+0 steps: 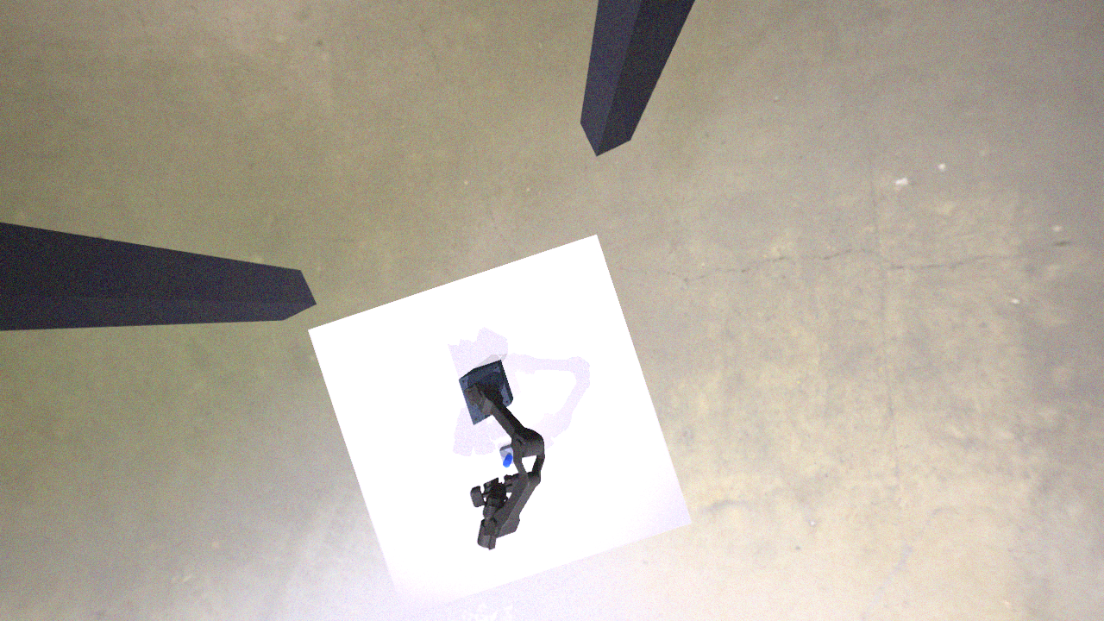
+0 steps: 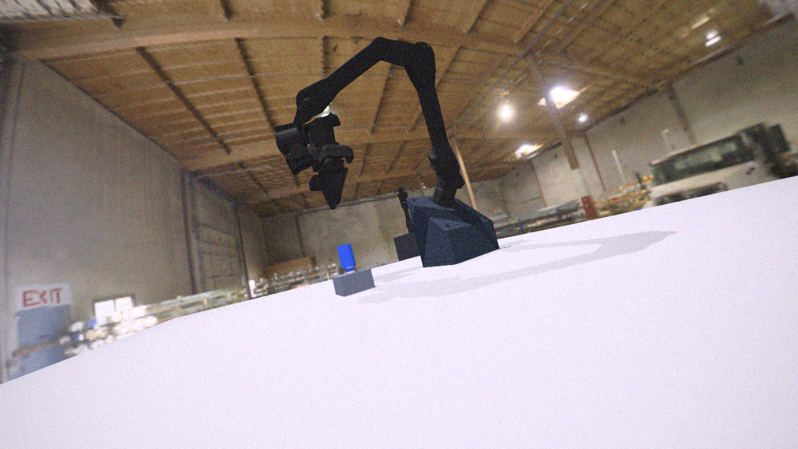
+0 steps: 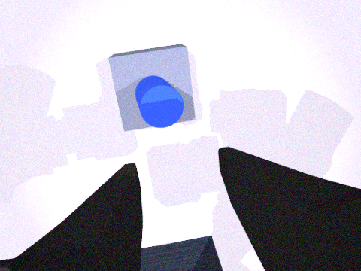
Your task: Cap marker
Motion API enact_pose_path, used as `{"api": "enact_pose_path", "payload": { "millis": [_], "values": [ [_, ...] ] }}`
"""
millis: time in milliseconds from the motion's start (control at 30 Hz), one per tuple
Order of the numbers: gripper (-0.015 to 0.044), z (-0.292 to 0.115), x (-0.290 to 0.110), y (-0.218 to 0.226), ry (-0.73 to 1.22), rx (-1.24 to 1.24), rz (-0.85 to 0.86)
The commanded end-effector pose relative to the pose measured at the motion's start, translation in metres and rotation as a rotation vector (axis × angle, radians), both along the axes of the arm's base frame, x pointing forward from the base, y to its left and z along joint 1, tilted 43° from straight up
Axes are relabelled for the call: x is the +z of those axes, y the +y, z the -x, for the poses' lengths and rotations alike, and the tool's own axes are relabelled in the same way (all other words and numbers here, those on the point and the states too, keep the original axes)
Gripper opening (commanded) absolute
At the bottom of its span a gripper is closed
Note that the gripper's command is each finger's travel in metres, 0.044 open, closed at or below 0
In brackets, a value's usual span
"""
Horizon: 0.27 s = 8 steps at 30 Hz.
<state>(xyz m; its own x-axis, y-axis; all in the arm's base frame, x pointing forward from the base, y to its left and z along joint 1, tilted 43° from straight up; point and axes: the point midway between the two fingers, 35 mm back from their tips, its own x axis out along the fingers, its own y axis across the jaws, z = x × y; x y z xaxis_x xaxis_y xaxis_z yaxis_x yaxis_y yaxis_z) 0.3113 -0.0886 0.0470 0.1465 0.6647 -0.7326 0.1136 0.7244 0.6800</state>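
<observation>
The blue cap point(image 1: 507, 460) point(image 2: 345, 256) point(image 3: 159, 102) sits upright on the marker, which stands in the grey holder block point(image 2: 353, 283) point(image 3: 150, 62) on the white table point(image 1: 370, 385) point(image 2: 502, 363). The cap hides nearly all of the marker. My gripper point(image 2: 333, 204) point(image 3: 179, 165) hangs well above the cap, pointing down. Its fingers stand apart with nothing between them. In the wrist view the cap and block lie beyond the fingertips, clear of both fingers.
The arm's dark blue base point(image 1: 486, 385) point(image 2: 452, 234) stands on the table just behind the holder block. Two dark beams point(image 1: 154, 278) point(image 1: 625, 69) show over the floor in the overhead view. The table's edges are far from the block.
</observation>
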Motion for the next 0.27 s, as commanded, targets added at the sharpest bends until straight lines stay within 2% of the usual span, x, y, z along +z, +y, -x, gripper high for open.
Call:
{"api": "enact_pose_path", "payload": {
  "millis": [0,233],
  "values": [
    [0.0263,0.0004,0.001,-0.0018,-0.002,0.004,0.006],
    [0.044,0.0004,0.001,-0.0018,-0.002,0.004,0.006]
  ]
}}
